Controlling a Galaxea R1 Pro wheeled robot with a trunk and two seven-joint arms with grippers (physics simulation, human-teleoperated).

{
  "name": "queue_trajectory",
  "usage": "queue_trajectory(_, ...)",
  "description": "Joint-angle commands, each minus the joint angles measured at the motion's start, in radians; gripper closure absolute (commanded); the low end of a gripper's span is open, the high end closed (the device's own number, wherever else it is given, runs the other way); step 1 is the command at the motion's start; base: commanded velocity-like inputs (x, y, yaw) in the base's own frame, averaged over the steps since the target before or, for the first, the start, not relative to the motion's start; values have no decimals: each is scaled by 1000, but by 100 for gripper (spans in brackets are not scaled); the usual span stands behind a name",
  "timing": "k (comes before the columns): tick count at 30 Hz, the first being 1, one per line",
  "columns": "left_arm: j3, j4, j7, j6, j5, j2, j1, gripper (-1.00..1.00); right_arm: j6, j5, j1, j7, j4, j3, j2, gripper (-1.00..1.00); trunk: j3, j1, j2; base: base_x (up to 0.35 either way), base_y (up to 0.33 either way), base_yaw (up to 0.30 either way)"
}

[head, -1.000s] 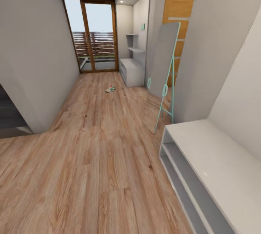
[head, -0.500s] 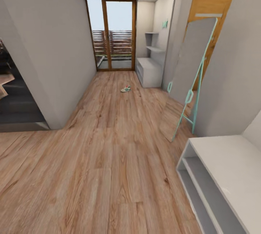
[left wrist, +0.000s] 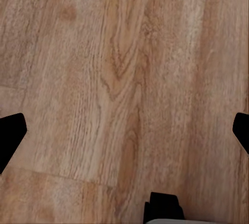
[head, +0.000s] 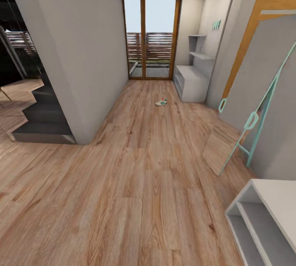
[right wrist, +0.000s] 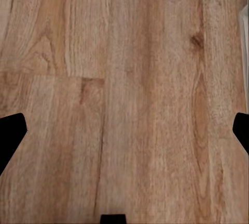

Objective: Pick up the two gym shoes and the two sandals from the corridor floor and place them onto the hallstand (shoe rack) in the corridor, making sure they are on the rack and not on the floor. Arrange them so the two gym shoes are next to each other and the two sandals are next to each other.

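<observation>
**One sneaker on the corridor floor, both grippers spread above bare planks**

Head view: the wooden floor (head: 135, 183) runs from the near edge up to a glass door (head: 151, 35) at twelve o'clock. A single gym shoe (head: 161, 102) lies on the planks just past the middle of the picture, toward one o'clock, well apart from everything else; it is small and far off, so its heading is hard to make out. Beyond it, at about one o'clock and beside the door, stands the shoe rack (head: 192, 80), a low grey bench with two staggered shelves above and teal letters (head: 216, 24) on the wall over them. A tall mirror (head: 263, 89) on a teal frame leans against the wall at three o'clock. Another grey shelving unit (head: 263, 212) sits at the five o'clock corner. Dark steps (head: 41, 117) climb away at nine o'clock, behind a grey wall.

Left wrist view: the left gripper (left wrist: 124, 130) hangs over bare floor, its dark fingertips (left wrist: 11, 133) at opposite edges of the picture, jaws wide apart with nothing between them.

Right wrist view: the right gripper (right wrist: 124, 130) hangs the same way over the planks, fingertips (right wrist: 11, 133) spread wide and empty. A pale grey edge (right wrist: 245, 21) shows at one border.
</observation>
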Motion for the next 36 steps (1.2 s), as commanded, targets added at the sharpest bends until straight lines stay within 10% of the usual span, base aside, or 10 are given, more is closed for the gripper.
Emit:
queue_trajectory(1,2,1,-1,-3,1,0,-1,-100,-3,0,0,0,0,-1,0,-100,-2,0,0,306,5,269)
queue_trajectory(36,5,1,4,-2,2,-2,-2,-100,-3,0,0,-1,-1,0,0,-100,-11,0,0,327,19,192)
